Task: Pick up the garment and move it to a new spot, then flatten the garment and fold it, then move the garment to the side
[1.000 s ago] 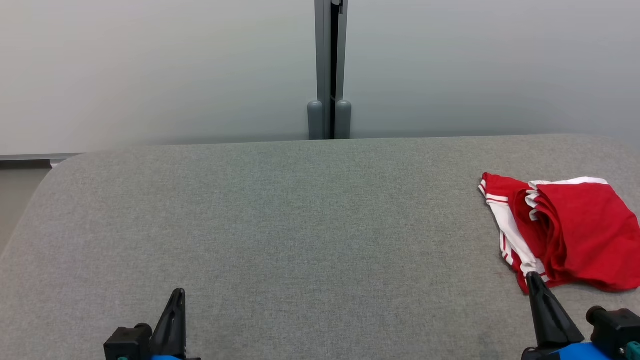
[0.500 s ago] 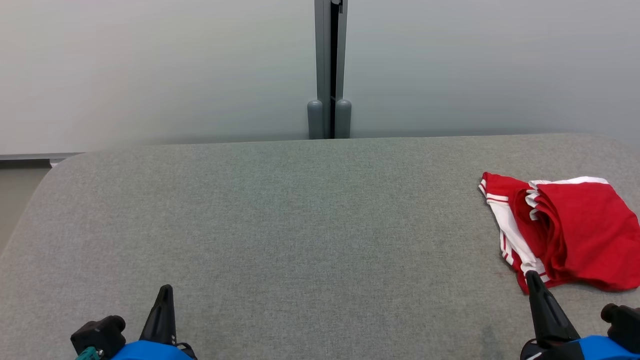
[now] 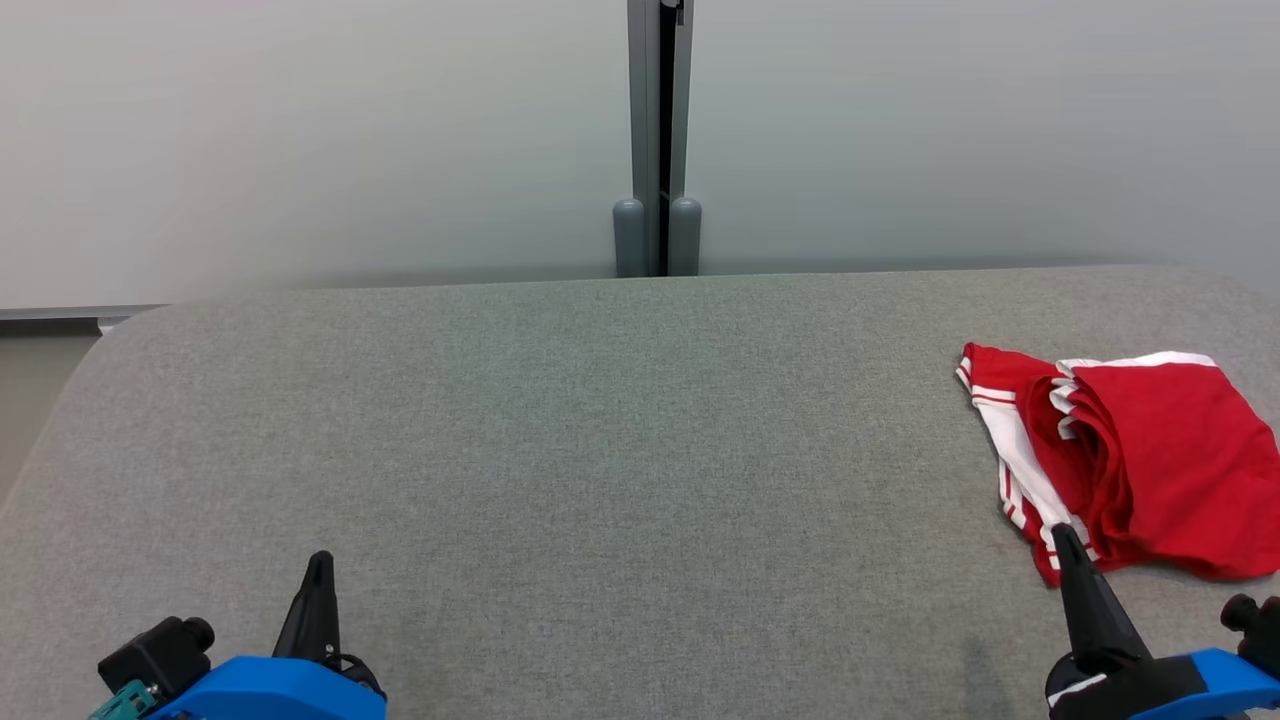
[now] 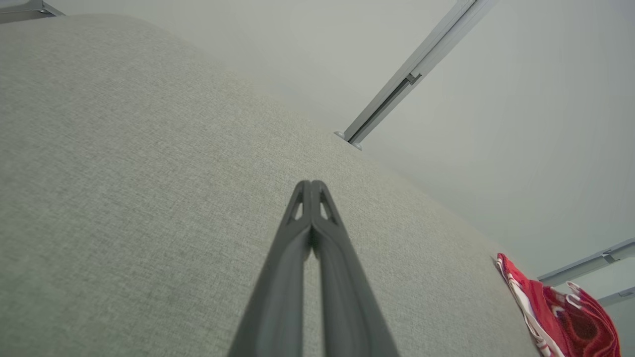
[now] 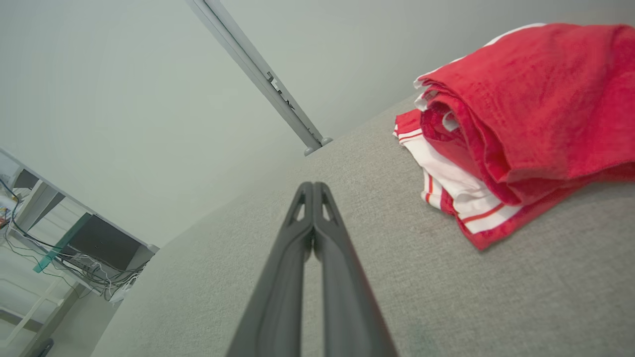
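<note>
The garment [image 3: 1150, 460] is red with white striped trim, lying folded in loose layers at the right side of the grey padded table [image 3: 600, 450]. It shows close up in the right wrist view [image 5: 521, 119] and small at the far right of the left wrist view [image 4: 560, 317]. My right gripper [image 3: 1057, 532] is shut and empty, its tip just short of the garment's near left corner, apart from it. In its own view [image 5: 313, 184] the fingers meet tip to tip. My left gripper [image 3: 320, 557] is shut and empty at the near left, fingers pressed together [image 4: 311, 182].
A grey partition wall with a vertical metal post [image 3: 657, 140] stands behind the table's far edge. The table's rounded left edge [image 3: 60, 400] drops to the floor. A desk with cables [image 5: 74, 248] shows off to one side in the right wrist view.
Both arms have barely moved, the left gripper sliding slightly left and forward. Both grippers closed fully. The garment has not moved.
</note>
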### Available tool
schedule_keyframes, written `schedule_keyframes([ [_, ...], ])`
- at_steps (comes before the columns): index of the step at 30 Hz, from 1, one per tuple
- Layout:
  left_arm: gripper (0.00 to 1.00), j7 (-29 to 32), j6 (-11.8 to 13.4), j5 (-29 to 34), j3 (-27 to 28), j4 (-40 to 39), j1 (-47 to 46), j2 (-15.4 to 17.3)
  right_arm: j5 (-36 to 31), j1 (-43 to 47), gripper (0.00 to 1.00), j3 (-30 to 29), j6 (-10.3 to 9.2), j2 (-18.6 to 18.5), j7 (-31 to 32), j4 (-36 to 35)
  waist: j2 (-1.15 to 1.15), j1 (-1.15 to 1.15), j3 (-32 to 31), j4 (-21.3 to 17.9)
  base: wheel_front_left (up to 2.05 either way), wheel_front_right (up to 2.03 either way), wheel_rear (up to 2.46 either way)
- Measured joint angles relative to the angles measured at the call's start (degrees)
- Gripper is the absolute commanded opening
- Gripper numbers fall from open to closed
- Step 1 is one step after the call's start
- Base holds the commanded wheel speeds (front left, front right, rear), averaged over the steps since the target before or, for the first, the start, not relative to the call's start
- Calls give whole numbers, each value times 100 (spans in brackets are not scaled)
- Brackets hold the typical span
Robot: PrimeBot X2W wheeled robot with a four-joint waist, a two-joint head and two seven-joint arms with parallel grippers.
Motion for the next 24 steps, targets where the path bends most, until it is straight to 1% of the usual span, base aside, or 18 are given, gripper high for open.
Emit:
schedule_keyframes([
  [24,0,379,-277,-1517,521,19,-230,-269,1829,-336,0,-7,-1,-18,152,365,0,0,17,-23,0,0,0],
])
